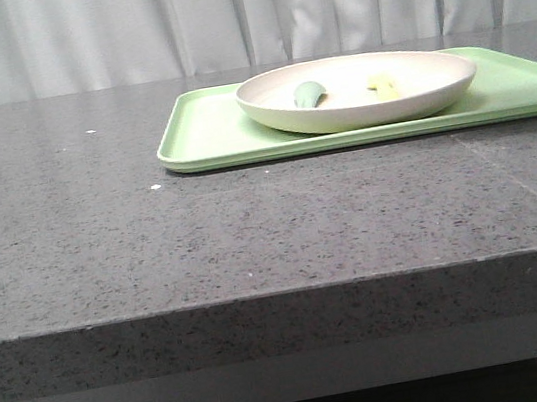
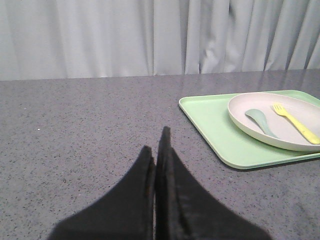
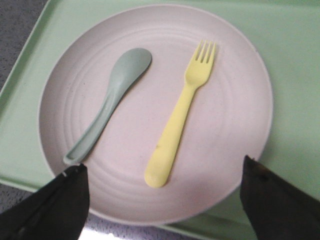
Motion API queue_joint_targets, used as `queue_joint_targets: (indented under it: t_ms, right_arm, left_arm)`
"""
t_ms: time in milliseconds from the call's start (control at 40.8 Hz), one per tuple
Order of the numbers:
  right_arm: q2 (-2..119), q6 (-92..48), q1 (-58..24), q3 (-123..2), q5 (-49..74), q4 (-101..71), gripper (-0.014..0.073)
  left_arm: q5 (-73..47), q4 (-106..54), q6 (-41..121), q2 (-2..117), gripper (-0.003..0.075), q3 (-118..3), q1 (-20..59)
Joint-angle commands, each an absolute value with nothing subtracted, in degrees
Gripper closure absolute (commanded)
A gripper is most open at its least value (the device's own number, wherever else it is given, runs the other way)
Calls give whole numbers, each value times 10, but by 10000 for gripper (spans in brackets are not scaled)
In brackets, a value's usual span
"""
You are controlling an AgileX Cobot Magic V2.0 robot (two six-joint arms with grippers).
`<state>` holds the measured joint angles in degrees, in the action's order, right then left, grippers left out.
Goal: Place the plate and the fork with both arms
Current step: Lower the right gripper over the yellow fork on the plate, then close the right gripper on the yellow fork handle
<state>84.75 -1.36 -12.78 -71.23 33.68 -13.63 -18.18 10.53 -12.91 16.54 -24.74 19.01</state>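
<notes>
Fork (image 3: 181, 114): the pale yellow fork lies flat inside the plate, tines toward the far rim, handle end toward me. Nothing touches it.

Plate (image 3: 235, 145): the off-white plate sits on the light-green tray (image 1: 209, 139), and it holds the fork and the spoon together.

Spoon (image 3: 111, 102): a grey-green spoon lies beside the fork in the plate, apart from it, with a free strip of plate between them.

My right pincer (image 3: 160, 200): it hangs above the plate, released, the two fingers spread wide. One fingertip (image 3: 60, 200) is over the plate rim on the spoon side, the other is past the rim on the fork side. It grasps nothing.

My left pincer (image 2: 157, 165): it is clenched and empty, high over the bare grey table (image 1: 103, 246), well apart from the tray.

Step in hand, as I judge it: to take the fork out of the plate with the right pincer.

How to do it well: I should bring the fingers closer together and center them across the handle of the fork, not across the tines. The handle is thin and flat on the plate, so I think I must come down until the tips nearly meet the plate before I close.

Risk: the spoon handle is near; a wide approach may push it.
</notes>
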Motion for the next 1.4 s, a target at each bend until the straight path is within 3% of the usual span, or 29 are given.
queue_joint_targets:
  t_ms: [0, 245, 883, 981, 1226, 1373]
  right_arm:
    - [892, 7, -129, -789, 343, -141, -41]
    - [992, 37, -129, -877, 372, -140, -41]
    - [1045, 37, -129, -883, 370, -134, -18]
    - [1045, 37, -129, -883, 376, -134, 73]
    - [1045, 37, -129, -883, 380, -134, 401]
    - [1045, 37, -129, -883, 380, -134, 511]
  left_arm:
    - [-136, 109, -135, 169, 738, -263, 190]
    - [-136, 109, -135, 169, 738, -263, 190]
    - [-136, 109, -135, 169, 738, -263, 190]
    - [-136, 109, -135, 169, 738, -263, 190]
    - [-136, 109, -135, 169, 738, -263, 190]
    - [-136, 109, -135, 169, 738, -263, 190]
